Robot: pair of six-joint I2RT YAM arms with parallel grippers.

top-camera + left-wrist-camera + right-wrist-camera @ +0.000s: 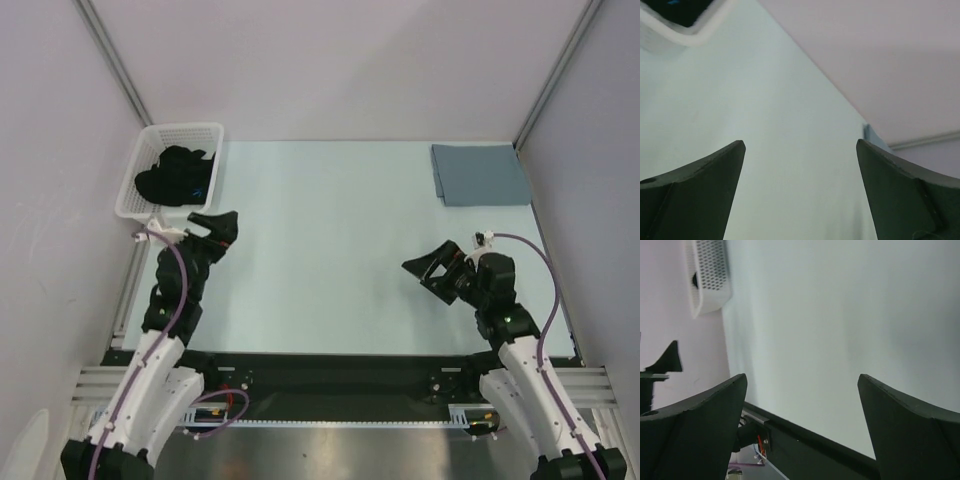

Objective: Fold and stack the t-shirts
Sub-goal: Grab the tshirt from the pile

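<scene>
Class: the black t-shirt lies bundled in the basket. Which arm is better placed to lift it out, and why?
Probably left. The left claw, open, hangs beside the white basket holding the black t-shirt; the right claw, also open, is across the table, nearer the folded grey-blue t-shirt.

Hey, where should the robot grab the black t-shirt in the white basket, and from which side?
Pinch the bunched cloth near the middle of the black t-shirt, coming straight down from above. It lies crumpled inside the white basket, whose walls block a sideways approach. The open left gripper, just beside the basket, looks best placed.
</scene>
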